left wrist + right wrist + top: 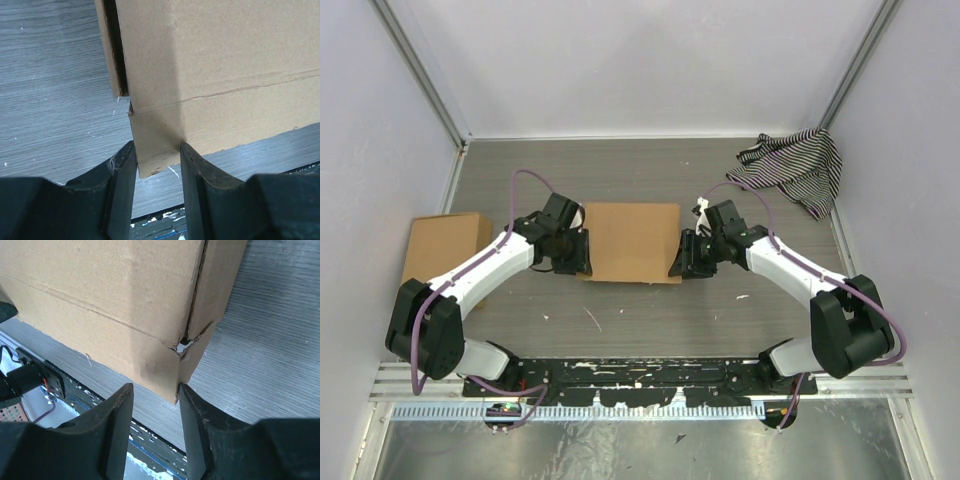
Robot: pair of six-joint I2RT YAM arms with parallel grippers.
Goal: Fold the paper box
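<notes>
The paper box [632, 242] is a brown cardboard square in the middle of the table, folded up with its lid panel on top. My left gripper [582, 252] grips its near left corner. In the left wrist view the corner flap of the box [215, 60] fills the gap of the left gripper [157, 150], with both fingers against the cardboard. My right gripper [680, 256] is at the near right corner. There the box [100, 300] pokes a slightly torn corner into the right gripper [155, 390], touching the right finger [192, 410].
A narrower brown cardboard box [442, 245] lies at the left wall. A black-and-white striped cloth [795, 168] is bunched in the far right corner. The black mounting rail [640, 375] runs along the near edge behind both grippers.
</notes>
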